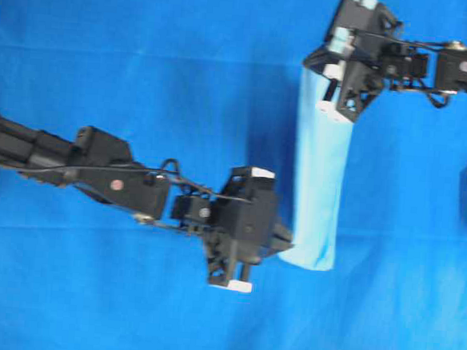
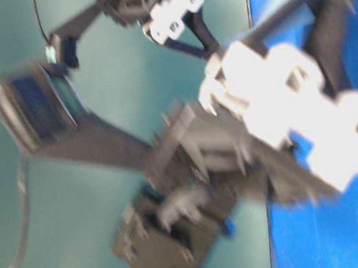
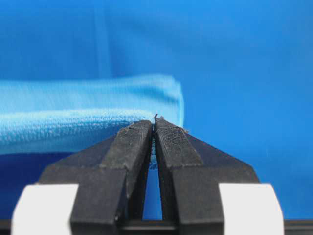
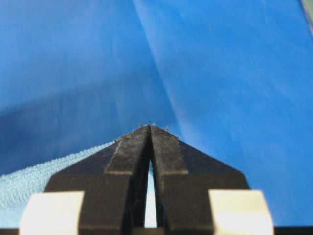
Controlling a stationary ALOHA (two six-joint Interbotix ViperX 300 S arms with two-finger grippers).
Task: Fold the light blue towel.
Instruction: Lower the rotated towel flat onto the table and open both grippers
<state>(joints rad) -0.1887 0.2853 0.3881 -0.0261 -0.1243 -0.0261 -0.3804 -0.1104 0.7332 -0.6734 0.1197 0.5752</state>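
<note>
No legible text or labels anywhere.

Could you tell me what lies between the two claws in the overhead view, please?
The light blue towel spans that stretch as a narrow strip, from the right claw to the left claw, over the royal-blue tablecloth.

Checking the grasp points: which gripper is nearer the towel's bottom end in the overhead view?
Left. The left gripper pinches the towel at that end; the right gripper grips its far top end.

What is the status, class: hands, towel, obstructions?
Left hand shut on light blue towel, near end. Right hand shut on far end. Towel in narrow strip. Nothing in the way.
</note>
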